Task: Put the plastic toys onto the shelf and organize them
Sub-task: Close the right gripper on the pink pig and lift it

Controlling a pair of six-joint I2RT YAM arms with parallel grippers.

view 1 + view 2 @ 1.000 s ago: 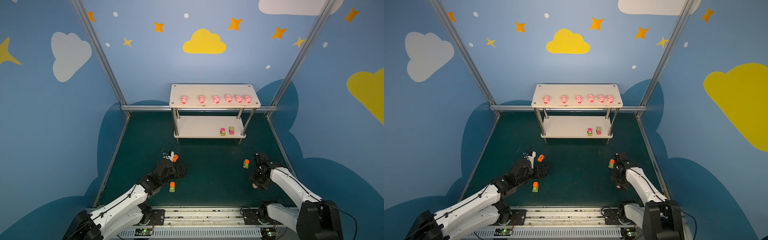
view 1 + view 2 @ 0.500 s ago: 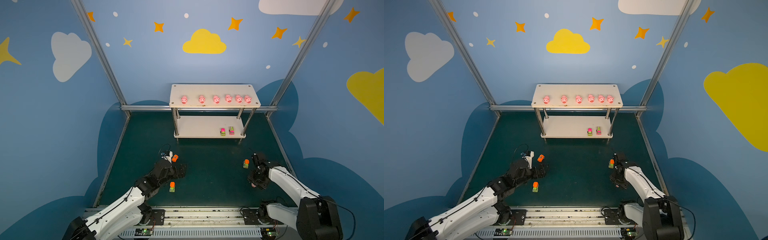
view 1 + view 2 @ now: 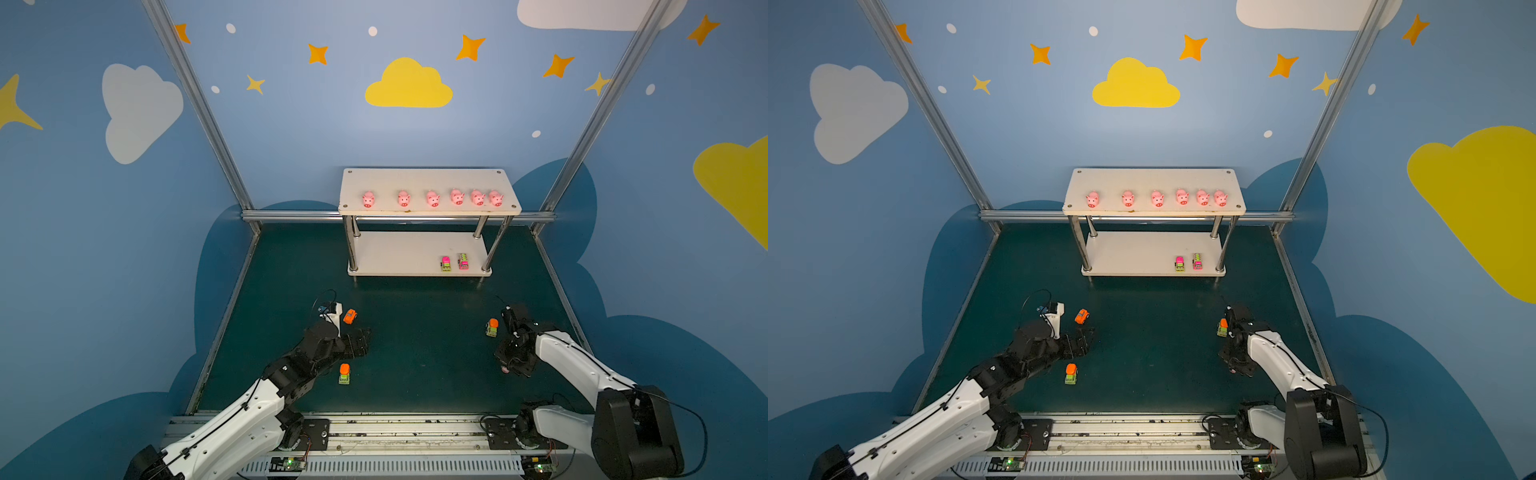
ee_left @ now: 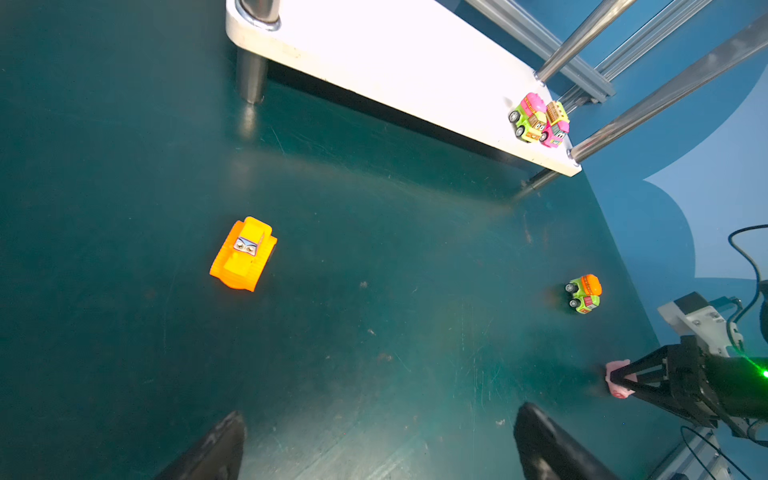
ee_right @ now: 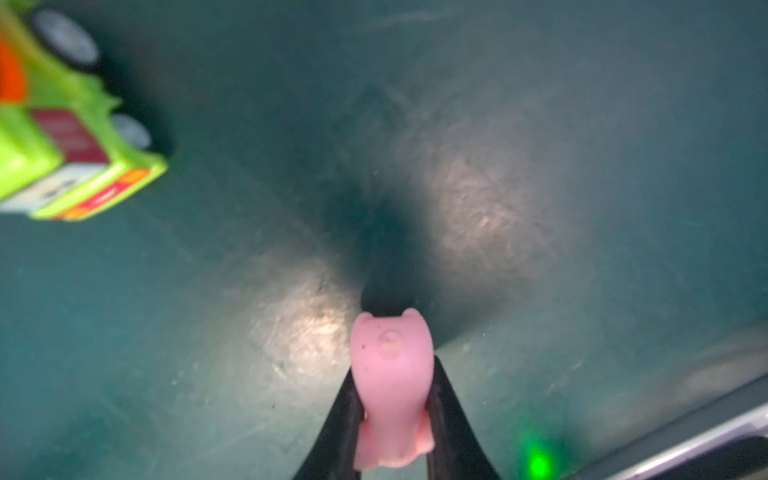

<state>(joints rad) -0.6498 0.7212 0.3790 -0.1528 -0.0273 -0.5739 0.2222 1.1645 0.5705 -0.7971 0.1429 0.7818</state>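
A pig [image 5: 390, 361] is pinched at the tip of the right gripper [image 4: 618, 380], whose jaws are closed tight on its flanks. The pig's long axis is lined up with the fingers [image 5: 444, 403], and one end is pushed out past the tips. A small knob is seen on its upper side, but which end bears the snout cannot be told. It is held low over the mat [image 3: 415, 332] on the right, well apart from the shelf [image 3: 428, 178]; contact with the mat cannot be judged. Near it a mixer [image 3: 492, 327] is stood, drum end toward the shelf.

The left gripper [image 4: 380, 413] is spread fully wide above bare mat, with nothing between its jaws. Near it a bulldozer [image 4: 243, 253] is set askew, and a second mixer [image 3: 344, 373] is stood with its drum end toward the shelf.

On the top board six pigs [image 3: 432, 198] are ranged in a row, snouts to the front edge. On the lower board two trucks [image 3: 446, 264] are parked side by side by the right front post, noses to the front edge.
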